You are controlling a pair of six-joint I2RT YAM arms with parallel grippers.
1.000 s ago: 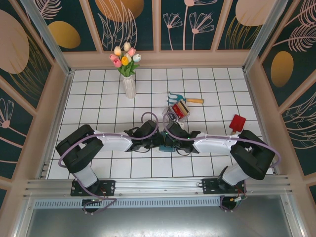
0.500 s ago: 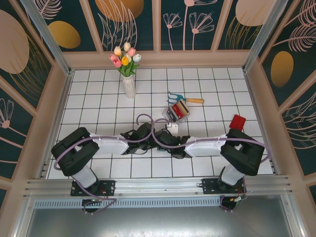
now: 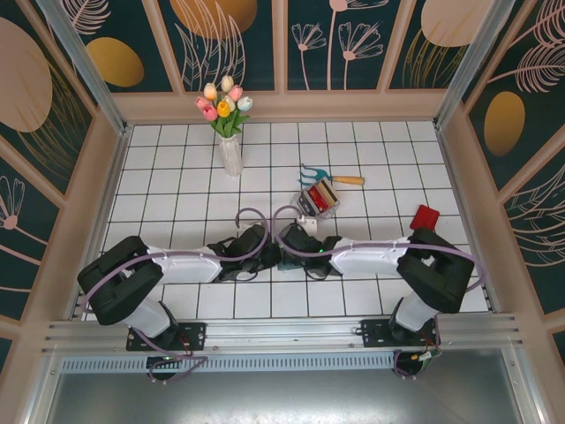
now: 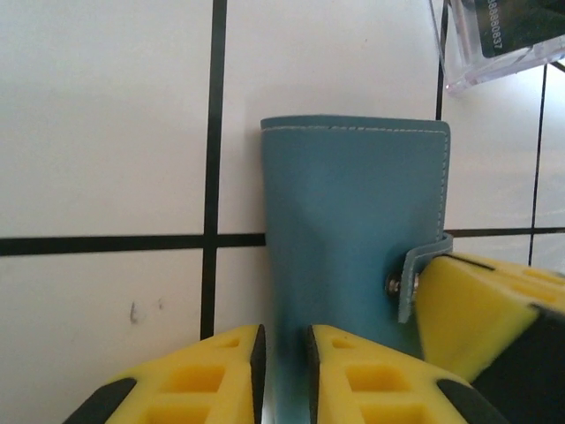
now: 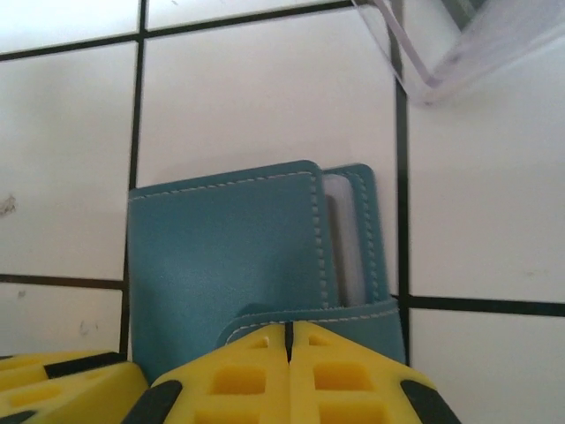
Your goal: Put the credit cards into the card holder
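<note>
The card holder (image 4: 353, 230) is seen on the white-tiled bench (image 4: 106, 115), near a clear tray (image 4: 494, 44). Its left edge is beneath the narrowly parted fingers of the left claw (image 4: 284, 343). The right claw (image 5: 288, 334) is closed tight, tips against the holder's strap (image 5: 309, 316); whether the strap is gripped cannot be told.
</note>
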